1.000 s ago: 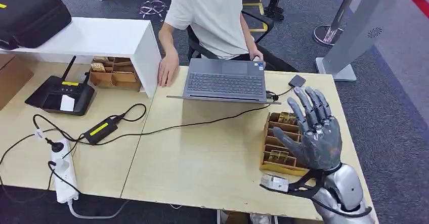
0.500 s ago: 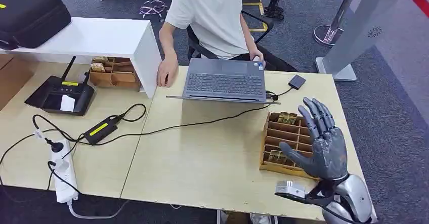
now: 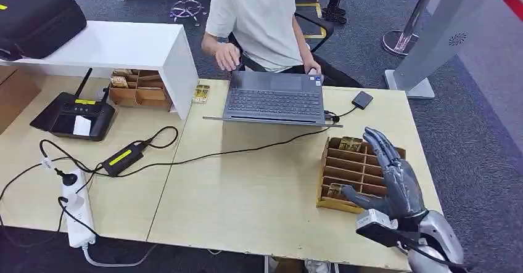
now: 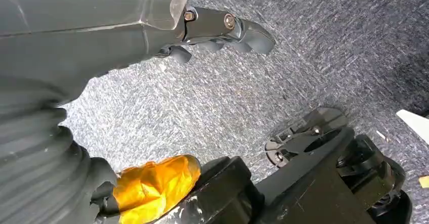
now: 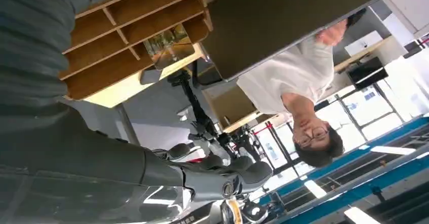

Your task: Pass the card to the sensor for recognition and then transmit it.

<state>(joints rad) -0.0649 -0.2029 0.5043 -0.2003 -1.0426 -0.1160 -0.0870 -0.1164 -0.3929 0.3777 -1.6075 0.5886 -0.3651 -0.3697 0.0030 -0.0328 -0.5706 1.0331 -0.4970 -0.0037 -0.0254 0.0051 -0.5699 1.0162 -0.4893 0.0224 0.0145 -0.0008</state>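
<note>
Head view: right hand (image 3: 395,177) has dropped lower over the wooden slotted tray (image 3: 345,162) at the bench's (image 3: 247,187) right end, fingers spread, holding nothing. A card (image 3: 351,143) stands in the tray's far slot; judged pre-grasp. The person's hand (image 3: 227,56) has lifted, leaving a card pack (image 3: 201,93) by the white shelf (image 3: 123,48). Left hand (image 4: 222,27) hangs above carpet, fingers nearly straight; state unclear. Sensor not identifiable.

card (image 3: 201,93) flat on table beside laptop (image 3: 275,98)
</note>
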